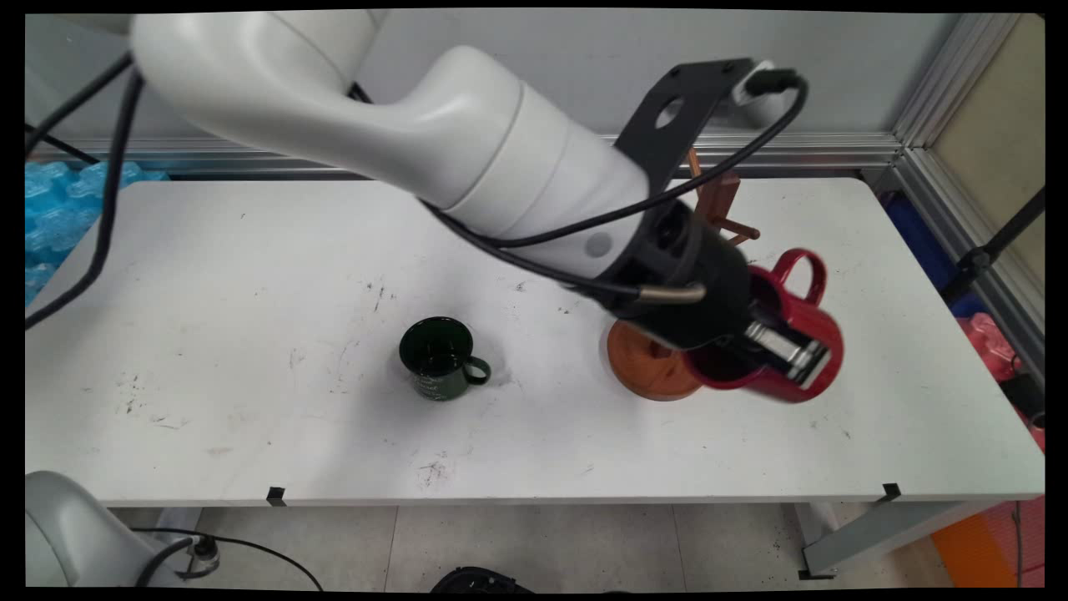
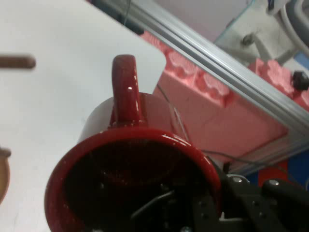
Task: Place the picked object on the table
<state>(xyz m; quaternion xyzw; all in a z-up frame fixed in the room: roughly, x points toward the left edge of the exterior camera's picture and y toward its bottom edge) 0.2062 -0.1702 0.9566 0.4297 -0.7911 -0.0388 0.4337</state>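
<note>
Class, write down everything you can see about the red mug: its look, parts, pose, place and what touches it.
The red mug is glossy, ceramic-looking, with a dark inside and a loop handle. It is tipped on its side, its mouth facing the arm, handle pointing up and away. The gripper holds it by the rim, one finger inside and one outside. It sits at the table's right, next to the round wooden base of a pegged stand. Whether it rests on the table cannot be told.

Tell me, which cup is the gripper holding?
The red mug, tipped on its side beside the wooden stand, is clamped by the gripper. The dark green mug stands upright alone on the table.
</note>
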